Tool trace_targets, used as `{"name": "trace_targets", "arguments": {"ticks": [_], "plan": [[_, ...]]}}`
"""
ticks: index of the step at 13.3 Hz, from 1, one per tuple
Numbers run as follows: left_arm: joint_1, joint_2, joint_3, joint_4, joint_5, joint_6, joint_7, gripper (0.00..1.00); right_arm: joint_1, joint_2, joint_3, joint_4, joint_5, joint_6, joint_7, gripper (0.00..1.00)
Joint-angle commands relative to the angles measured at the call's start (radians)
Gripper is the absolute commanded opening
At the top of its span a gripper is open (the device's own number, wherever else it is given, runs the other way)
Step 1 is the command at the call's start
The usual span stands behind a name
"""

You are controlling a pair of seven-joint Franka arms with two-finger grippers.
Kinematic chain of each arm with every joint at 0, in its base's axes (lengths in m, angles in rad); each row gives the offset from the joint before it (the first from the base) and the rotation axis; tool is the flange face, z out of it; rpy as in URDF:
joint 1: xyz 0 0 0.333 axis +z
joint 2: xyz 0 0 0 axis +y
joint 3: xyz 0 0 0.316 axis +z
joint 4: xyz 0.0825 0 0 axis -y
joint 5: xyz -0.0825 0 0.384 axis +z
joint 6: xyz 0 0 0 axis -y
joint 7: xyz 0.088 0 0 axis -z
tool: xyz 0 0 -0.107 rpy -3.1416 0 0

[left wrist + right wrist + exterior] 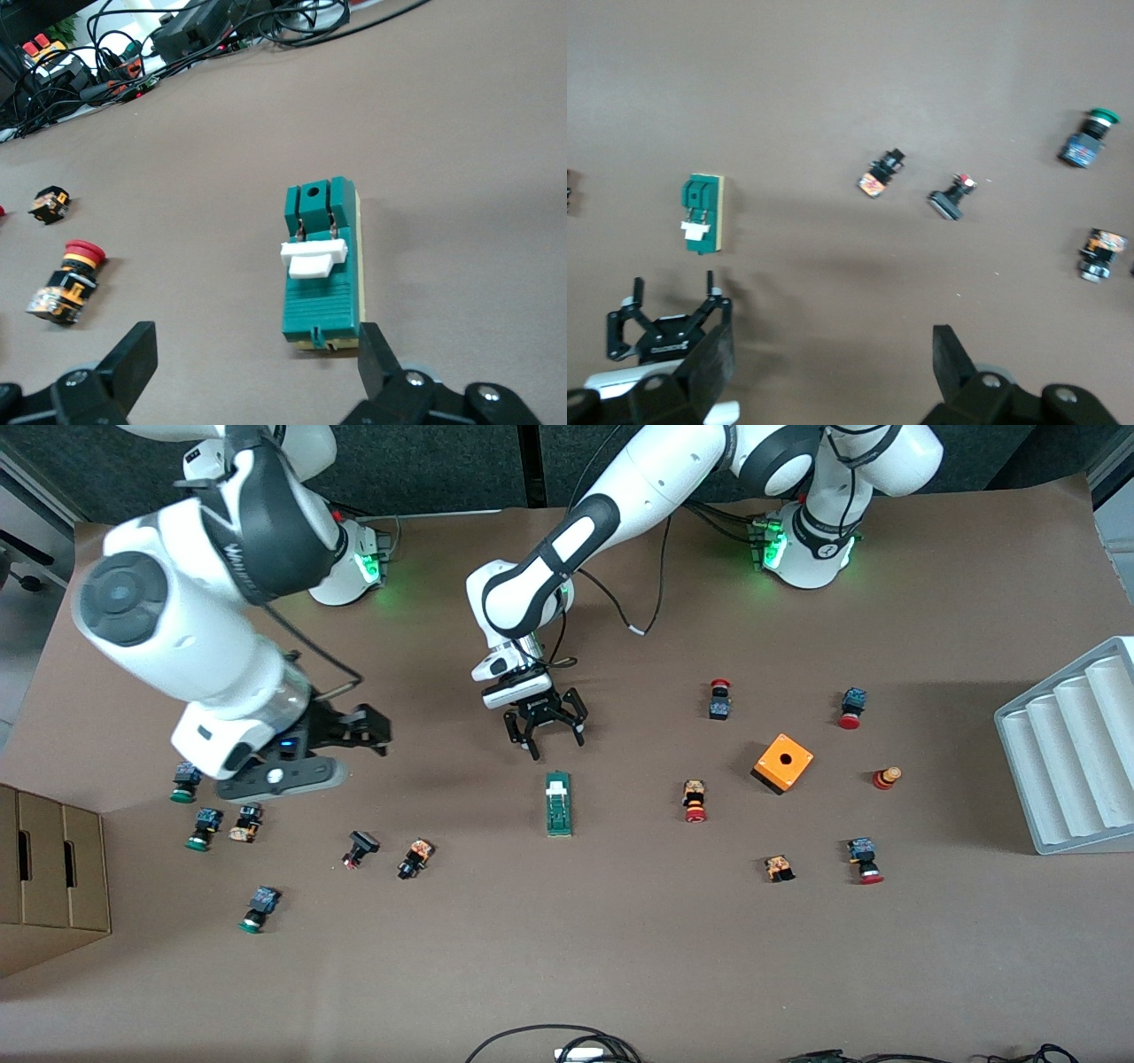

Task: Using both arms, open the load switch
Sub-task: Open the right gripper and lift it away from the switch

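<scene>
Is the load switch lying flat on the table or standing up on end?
Lying flat. The load switch rests lengthwise on the brown table, its white sliding piece facing up.

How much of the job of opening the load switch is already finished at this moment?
Nothing looks done yet: the load switch lies flat on the table, untouched, its white sliding piece in place. In hand: the left tool, open, hangs low just short of the switch's end toward the robots' bases. The right tool, also open and empty, is over bare table toward the right arm's end. Left: hold the switch and move the slider.
</scene>
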Motion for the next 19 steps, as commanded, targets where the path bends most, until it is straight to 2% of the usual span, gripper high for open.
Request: {"name": "trace_targets", "arguments": {"ticks": [1, 4, 7, 11, 13, 19], "plan": [[0.023, -0.056, -0.002, -0.009, -0.082, 0.008, 0.166, 1.00, -0.059, -0.049, 0.013, -0.035, 0.003, -0.049, 0.017, 1.00], [0.046, -0.095, -0.002, -0.009, -0.157, 0.008, 0.317, 1.00, -0.090, -0.059, 0.013, -0.035, -0.065, -0.068, 0.017, 1.00], [0.083, -0.148, -0.002, 0.002, -0.281, 0.008, 0.523, 1.00, -0.139, -0.063, 0.032, -0.040, -0.116, -0.096, 0.014, 1.00], [0.147, -0.227, -0.001, 0.007, -0.414, 0.008, 0.740, 1.00, -0.360, -0.097, 0.182, -0.103, -0.116, -0.030, 0.009, 1.00], [0.181, -0.263, 0.001, 0.010, -0.499, 0.006, 0.855, 1.00, -0.424, -0.100, 0.239, -0.103, -0.116, -0.030, 0.010, 1.00], [0.339, -0.375, 0.001, 0.011, -0.786, -0.006, 1.182, 1.00, -0.420, -0.094, 0.246, -0.085, -0.117, -0.047, 0.014, 1.00]]}}
